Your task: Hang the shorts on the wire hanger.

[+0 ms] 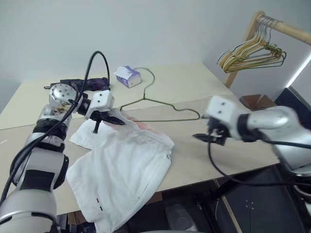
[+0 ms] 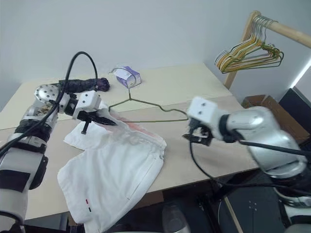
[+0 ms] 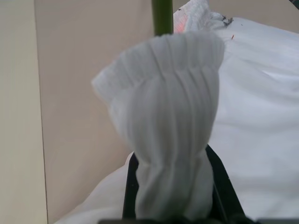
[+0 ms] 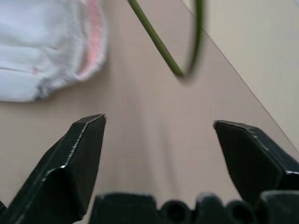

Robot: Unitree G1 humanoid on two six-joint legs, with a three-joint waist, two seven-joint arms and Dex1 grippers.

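Note:
The white wrinkled shorts [image 1: 121,170] lie on the table, with one leg hanging over the front edge. My left gripper [image 1: 114,120] is shut on a bunched fold of their waistband [image 3: 173,116] at the far left corner. The thin grey-green wire hanger [image 1: 170,106] is held up off the table, its left end tucked into the shorts' waistband at my left gripper and its hook pointing to the back. My right gripper [image 1: 203,138] is open and holds nothing. It hovers over bare table to the right of the shorts, just short of the hanger's right corner [image 4: 180,71].
A small tissue box [image 1: 128,76] and a dark folded umbrella [image 1: 80,83] lie at the back of the table. A wooden rack at the far right carries a bunch of yellow and green hangers [image 1: 252,53]. The table's [image 1: 194,160] front edge is close below the shorts.

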